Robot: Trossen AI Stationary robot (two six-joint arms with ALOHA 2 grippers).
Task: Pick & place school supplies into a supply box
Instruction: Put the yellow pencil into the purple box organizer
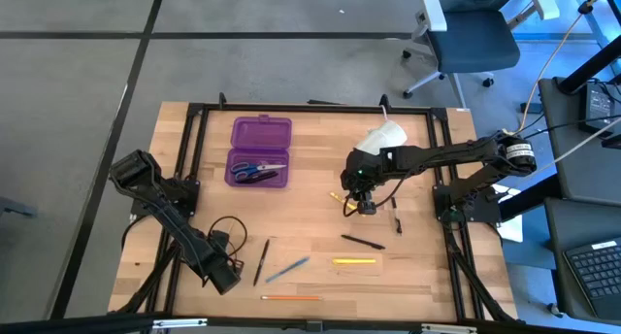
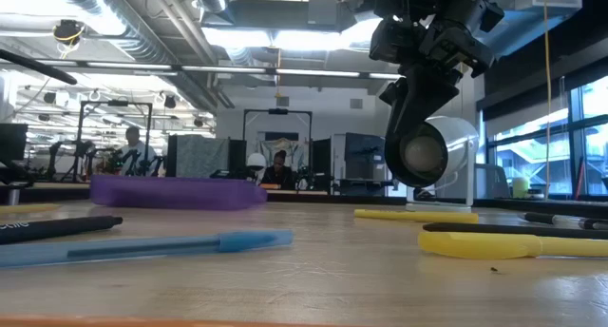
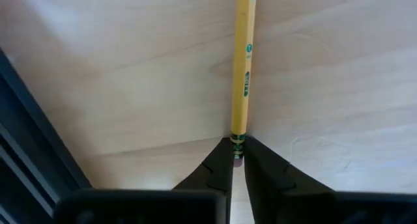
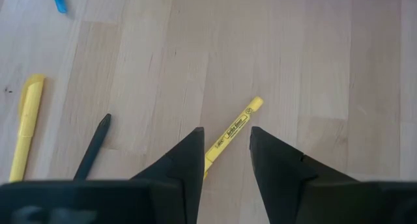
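Observation:
The purple supply box [image 1: 260, 151] lies open on the table's far left part, its lid folded back, and the blue-handled scissors [image 1: 258, 169] lie inside it. My right gripper [image 1: 361, 206] [image 4: 226, 129] is open and hangs above a short yellow highlighter [image 4: 233, 131] [image 1: 337, 196] that lies flat on the table, a finger standing over each side of it. Near the front lie a black pen [image 1: 261, 261], a blue pen [image 1: 288, 269], an orange pencil [image 1: 291, 298], a yellow highlighter [image 1: 354, 261] and two more black pens [image 1: 363, 242] [image 1: 396, 217]. My left gripper [image 1: 230, 278] [image 3: 238, 142] is shut and moves at the near left, pointing along the pencil [image 3: 243, 68].
A white cylindrical roll [image 1: 383, 138] stands on the table just beyond my right arm. A black frame [image 1: 194, 111] runs round the table's edges, and a loose black cable [image 1: 228, 232] lies near my left arm. Bare wood shows between the box and the pens.

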